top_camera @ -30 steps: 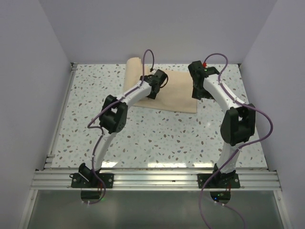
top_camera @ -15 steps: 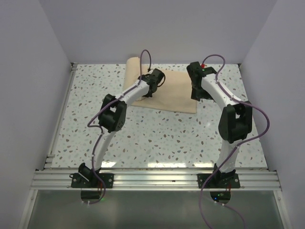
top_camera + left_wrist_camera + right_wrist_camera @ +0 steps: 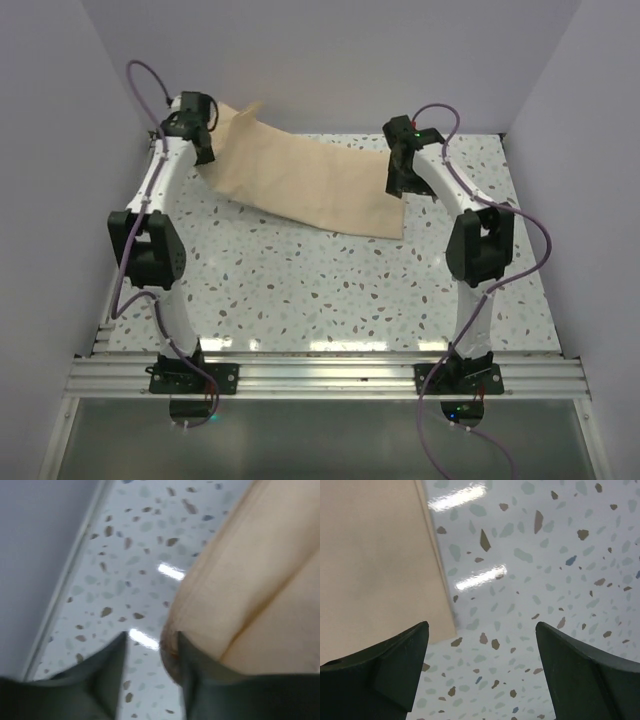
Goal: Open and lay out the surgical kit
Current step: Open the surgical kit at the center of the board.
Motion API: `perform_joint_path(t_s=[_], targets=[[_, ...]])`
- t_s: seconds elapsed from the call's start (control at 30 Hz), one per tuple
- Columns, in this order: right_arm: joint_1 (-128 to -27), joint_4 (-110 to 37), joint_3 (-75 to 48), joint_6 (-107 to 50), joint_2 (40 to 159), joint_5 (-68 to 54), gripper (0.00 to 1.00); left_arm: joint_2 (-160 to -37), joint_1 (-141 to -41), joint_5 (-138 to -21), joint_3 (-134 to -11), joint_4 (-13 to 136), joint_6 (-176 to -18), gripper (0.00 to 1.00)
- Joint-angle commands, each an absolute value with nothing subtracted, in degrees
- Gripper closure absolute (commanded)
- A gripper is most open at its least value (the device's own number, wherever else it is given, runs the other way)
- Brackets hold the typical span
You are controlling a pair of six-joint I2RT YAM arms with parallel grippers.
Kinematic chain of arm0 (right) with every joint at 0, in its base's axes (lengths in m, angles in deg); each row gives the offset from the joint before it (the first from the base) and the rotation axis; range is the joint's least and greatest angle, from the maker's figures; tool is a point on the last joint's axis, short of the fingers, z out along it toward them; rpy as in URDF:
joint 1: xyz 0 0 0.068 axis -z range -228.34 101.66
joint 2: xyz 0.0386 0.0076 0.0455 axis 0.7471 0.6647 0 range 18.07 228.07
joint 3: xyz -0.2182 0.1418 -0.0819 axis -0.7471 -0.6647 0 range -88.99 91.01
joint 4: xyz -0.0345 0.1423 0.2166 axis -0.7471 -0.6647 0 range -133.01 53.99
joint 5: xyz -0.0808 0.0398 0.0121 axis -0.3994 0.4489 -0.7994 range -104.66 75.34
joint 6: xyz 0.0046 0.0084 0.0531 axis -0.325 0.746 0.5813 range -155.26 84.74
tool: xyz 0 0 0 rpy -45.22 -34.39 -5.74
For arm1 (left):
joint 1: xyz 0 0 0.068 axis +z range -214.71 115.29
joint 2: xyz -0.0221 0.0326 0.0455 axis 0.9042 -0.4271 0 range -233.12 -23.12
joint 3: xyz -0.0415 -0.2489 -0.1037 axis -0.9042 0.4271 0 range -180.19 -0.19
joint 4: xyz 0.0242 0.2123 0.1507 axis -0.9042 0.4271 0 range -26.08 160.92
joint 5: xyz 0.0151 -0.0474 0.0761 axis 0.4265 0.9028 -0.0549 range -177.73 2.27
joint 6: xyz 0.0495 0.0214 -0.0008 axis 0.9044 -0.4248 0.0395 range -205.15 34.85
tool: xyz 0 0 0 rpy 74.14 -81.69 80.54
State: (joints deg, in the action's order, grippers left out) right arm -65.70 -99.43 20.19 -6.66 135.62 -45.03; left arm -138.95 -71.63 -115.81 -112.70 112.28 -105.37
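Top external view: the tan cloth wrap [image 3: 310, 185] lies spread across the far half of the speckled worktop [image 3: 330, 290], running from the far left corner down towards the right.
Cloth wrap, left end: raised off the worktop, with one corner sticking up beside the left arm's wrist.
Cloth wrap, right end: flat on the worktop, its edge under the right arm's wrist.
Left arm [image 3: 160, 200]: reaching into the far left corner, close to the side wall.
Left jaws: about half open, letting go of a folded edge of the cloth wrap, as the left wrist view shows.
Right arm [image 3: 470, 240]: bent over the right end of the cloth wrap.
Right jaws: spread wide and holding nothing, hanging above a corner of the cloth wrap and the bare worktop beside it.
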Motion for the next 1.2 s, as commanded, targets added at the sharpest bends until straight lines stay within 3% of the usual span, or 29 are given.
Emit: perform_joint_path(t_s=[0.0, 0.23, 0.37, 0.63, 0.77, 0.97, 1.17], targets=[[-66.3, -98.3, 27.5, -8.3, 138.7, -40.5, 0.08, -136.2, -66.8, -115.0, -105.0, 113.7, -108.9, 0.01], [-65.7, -94.7, 39.0, -7.9, 145.1, -33.1, 0.06, -134.0, -66.1, -110.6, -92.8, 111.4, -110.1, 0.00], [-65.6, -86.7, 41.4, -5.8, 147.3, -29.3, 0.06, -135.1, -66.1, -109.5, -93.1, 111.6, -110.4, 0.00], [-63.5, -77.8, 47.5, -3.4, 154.3, -33.7, 0.07, -129.8, -66.1, -109.3, -94.3, 114.8, -111.3, 0.00], [-61.4, -77.7, 56.8, -1.9, 162.5, -35.5, 0.12, -124.4, -66.1, -107.9, -90.8, 115.3, -113.1, 0.00], [-58.5, -72.9, 59.6, 2.0, 167.6, -33.1, 0.24, -116.5, -66.3, -107.2, -81.0, 116.0, -114.6, 0.01], [-58.3, -68.5, 60.6, 3.0, 172.1, -32.1, 0.25, -111.2, -66.3, -107.7, -72.4, 117.0, -116.6, 0.01]])
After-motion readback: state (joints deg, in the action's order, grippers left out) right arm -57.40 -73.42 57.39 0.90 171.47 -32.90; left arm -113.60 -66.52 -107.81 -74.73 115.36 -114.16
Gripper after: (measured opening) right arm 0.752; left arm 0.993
